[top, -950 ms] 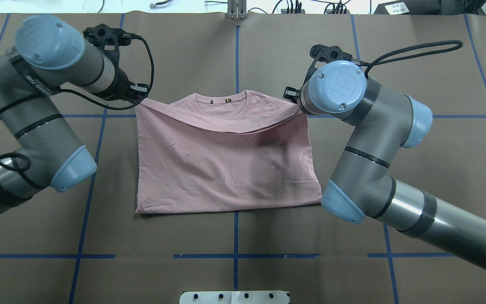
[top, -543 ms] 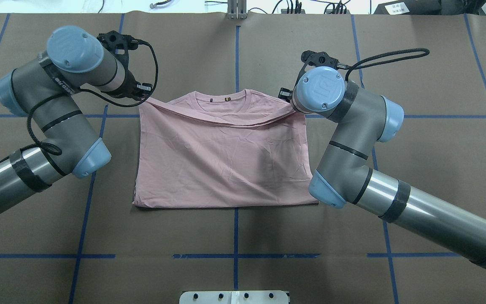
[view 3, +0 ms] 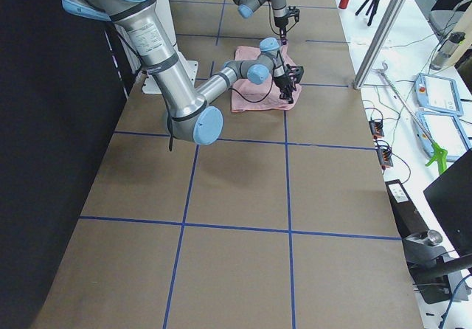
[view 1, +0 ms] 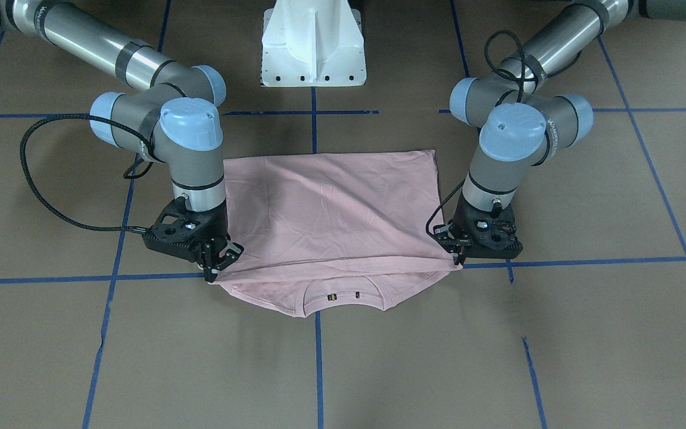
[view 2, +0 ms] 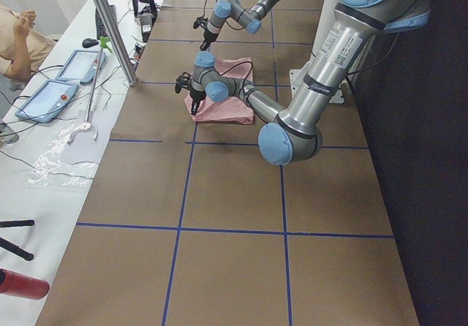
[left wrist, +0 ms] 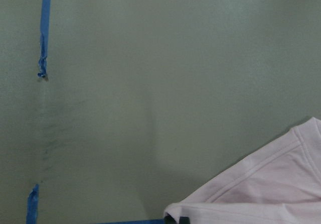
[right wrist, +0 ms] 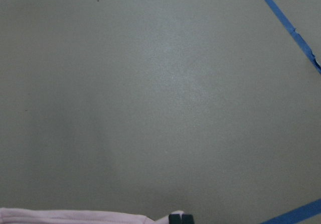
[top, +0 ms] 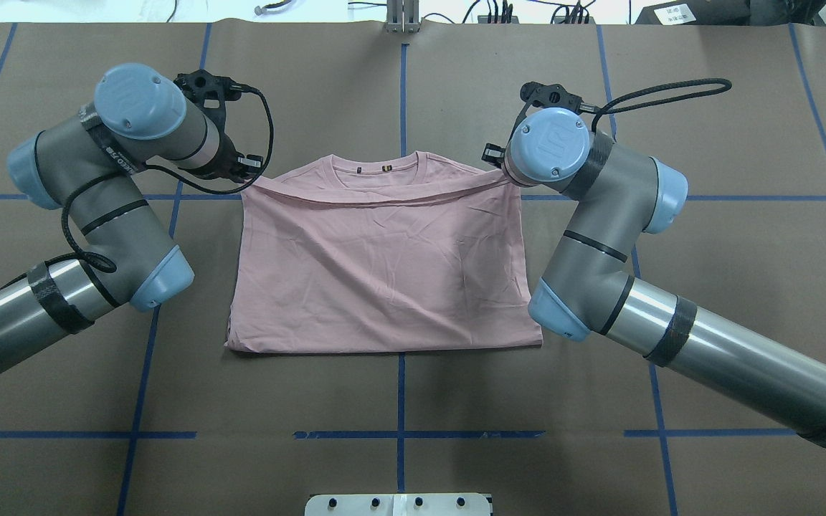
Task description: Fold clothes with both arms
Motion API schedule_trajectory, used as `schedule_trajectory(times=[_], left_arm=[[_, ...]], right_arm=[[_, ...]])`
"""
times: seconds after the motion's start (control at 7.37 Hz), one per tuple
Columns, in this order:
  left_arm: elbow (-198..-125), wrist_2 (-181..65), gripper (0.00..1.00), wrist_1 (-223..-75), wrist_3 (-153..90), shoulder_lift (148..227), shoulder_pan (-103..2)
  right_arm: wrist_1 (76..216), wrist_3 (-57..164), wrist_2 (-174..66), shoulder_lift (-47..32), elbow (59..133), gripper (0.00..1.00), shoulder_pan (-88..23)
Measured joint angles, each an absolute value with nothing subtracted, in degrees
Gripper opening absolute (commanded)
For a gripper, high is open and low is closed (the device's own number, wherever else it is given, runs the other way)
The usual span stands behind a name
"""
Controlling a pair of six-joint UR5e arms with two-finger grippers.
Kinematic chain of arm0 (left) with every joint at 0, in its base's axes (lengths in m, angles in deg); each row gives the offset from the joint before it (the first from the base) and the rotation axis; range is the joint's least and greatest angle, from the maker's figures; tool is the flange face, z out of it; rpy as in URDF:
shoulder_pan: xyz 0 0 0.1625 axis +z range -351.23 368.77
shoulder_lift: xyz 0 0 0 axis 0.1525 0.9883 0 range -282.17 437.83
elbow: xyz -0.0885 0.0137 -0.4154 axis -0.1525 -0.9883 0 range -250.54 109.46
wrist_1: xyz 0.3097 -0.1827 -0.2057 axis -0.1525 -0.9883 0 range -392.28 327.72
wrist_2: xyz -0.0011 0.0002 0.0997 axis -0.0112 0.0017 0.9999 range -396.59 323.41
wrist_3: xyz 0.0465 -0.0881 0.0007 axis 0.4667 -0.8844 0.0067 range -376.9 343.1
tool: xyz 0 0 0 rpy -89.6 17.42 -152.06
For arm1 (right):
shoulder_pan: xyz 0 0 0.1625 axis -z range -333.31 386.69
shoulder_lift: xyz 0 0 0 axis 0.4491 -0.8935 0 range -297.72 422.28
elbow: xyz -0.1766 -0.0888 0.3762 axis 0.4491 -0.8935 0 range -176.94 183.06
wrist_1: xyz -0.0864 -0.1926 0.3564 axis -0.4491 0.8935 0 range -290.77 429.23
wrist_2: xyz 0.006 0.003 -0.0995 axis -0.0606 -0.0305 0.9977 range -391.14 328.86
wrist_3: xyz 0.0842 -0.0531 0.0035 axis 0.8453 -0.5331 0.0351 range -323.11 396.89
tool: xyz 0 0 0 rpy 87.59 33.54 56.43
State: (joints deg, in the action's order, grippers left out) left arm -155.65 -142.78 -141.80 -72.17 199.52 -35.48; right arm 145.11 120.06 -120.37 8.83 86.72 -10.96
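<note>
The pale pink T-shirt (top: 384, 279) lies plain side up on the brown table, its lower half folded up towards the ribbed collar (top: 377, 169). The collar also shows in the front-facing view (view 1: 343, 296), past the fold's edge. My left gripper (top: 247, 175) is shut on the folded layer's left corner, low over the table; it also shows in the front-facing view (view 1: 459, 260). My right gripper (top: 497, 168) is shut on the right corner (view 1: 213, 273). The edge between them is taut and nearly straight. The left wrist view shows a pink hem (left wrist: 266, 184), the right wrist view a pink strip (right wrist: 75, 216).
The white pedestal base (view 1: 313, 47) stands at the table's near edge by the robot. Blue tape lines (top: 401, 93) cross the brown table top. A side bench with tablets (view 2: 44, 96) and an operator (view 2: 18, 41) runs beyond the table's far edge.
Both grippers have come down with the shirt's folded layer. Its sagging edge has pulled straight and now lies just below the collar.
</note>
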Motion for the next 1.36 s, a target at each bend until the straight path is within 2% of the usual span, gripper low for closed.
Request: schedule_trajectory(times=[0.27,0.68,0.81,0.95,1.09,1.36], left_arm=[[-157.5,-143.1,1.0,-145.5,-71.0,198.0,-35.6],[-170.0,-145.5,1.0,-147.5,-70.1,188.8,-35.2],[-175.1,-145.8,0.96,-147.8,-72.2,184.4,-33.9],[-179.6,-145.3,0.85,-148.2,-76.3,180.4,-31.3],[-182.2,-143.7,0.78,-149.3,-81.5,177.6,-27.7],[-182.7,-137.9,0.74,-151.4,-90.8,175.4,-19.4]], right_arm=[[145.0,116.0,-120.8,8.9,86.5,1.0,-11.1],[144.9,105.5,-128.8,5.9,92.0,1.0,-13.7],[145.1,103.3,-130.9,3.4,95.8,1.0,-14.4],[145.3,102.3,-131.7,1.6,98.5,1.0,-14.7],[145.5,102.0,-132.0,0.9,99.7,1.0,-14.7],[145.6,102.1,-132.1,0.5,100.4,1.0,-14.8]])
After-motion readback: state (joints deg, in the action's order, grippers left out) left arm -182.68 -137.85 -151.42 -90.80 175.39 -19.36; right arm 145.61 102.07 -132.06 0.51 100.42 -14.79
